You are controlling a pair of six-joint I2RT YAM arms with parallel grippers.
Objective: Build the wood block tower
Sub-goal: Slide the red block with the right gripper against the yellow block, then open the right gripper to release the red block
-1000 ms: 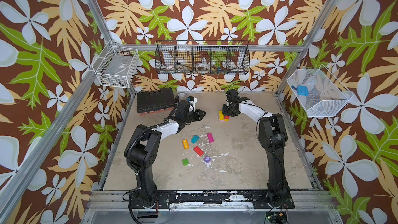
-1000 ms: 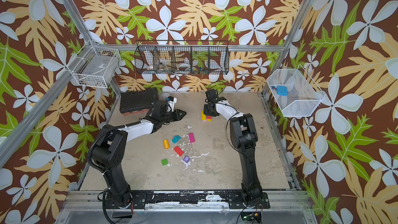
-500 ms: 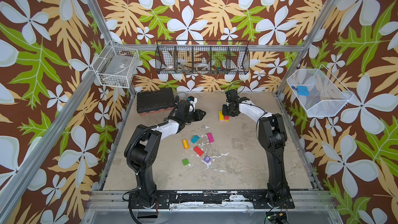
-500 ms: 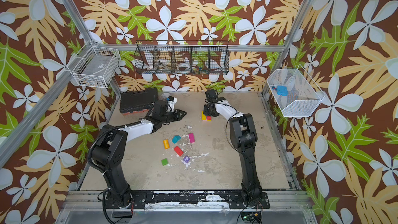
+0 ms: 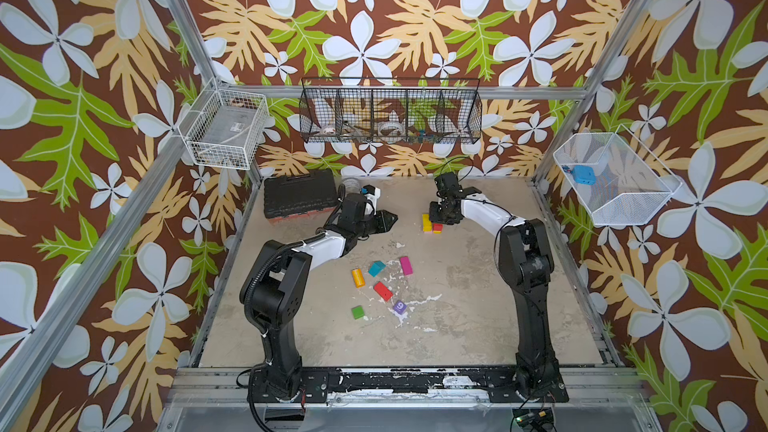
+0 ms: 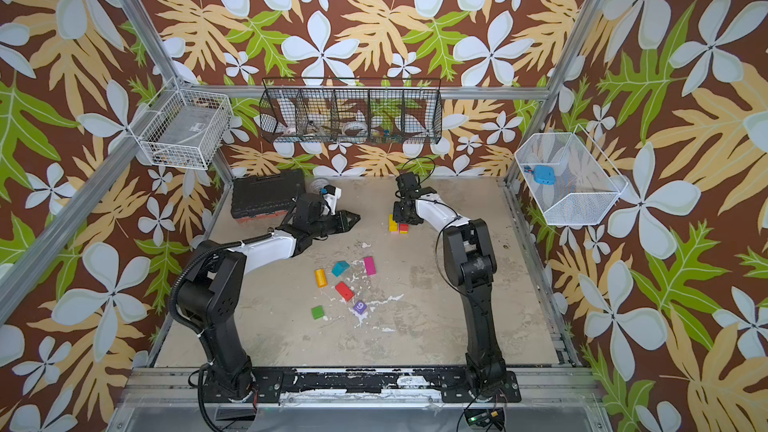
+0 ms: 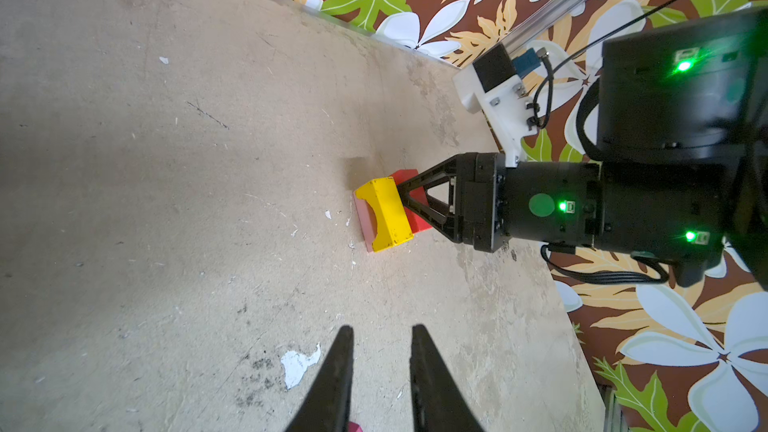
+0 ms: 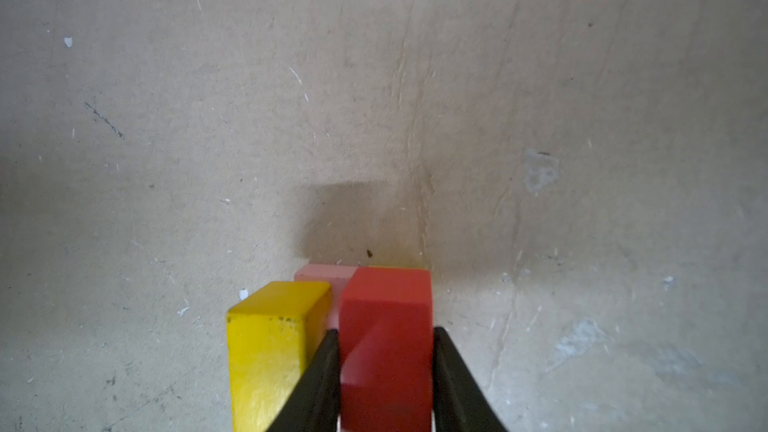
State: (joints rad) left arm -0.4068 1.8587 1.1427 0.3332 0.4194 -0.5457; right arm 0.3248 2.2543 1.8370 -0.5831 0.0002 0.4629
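- Red block point(image 8: 384, 351) sits right between the fingers of the right gripper point(image 8: 383, 331), both fingers pressed on its sides: a firm pinch.
- Just outside one finger stands the yellow arch block point(image 7: 384, 214), close against the red one, with a pink block point(image 7: 360, 222) lying under the arch.
- Together they make the low tower point(image 5: 427, 222), down at those fingertips.
- What the red block rests on, I cannot tell.
- Left gripper point(image 7: 380, 328): fingers slightly spread, nothing between them, tips aimed at the tower from well apart.
- On the near side of both sets of fingers, toward the arm bases, lie loose blocks: orange block point(image 5: 358, 277), teal block point(image 5: 376, 268), magenta block point(image 5: 406, 265), red brick point(image 5: 382, 290), purple cube point(image 5: 399, 307), green block point(image 5: 357, 312).
- Black toolbox point(image 5: 300, 197) sits behind the left fingers.
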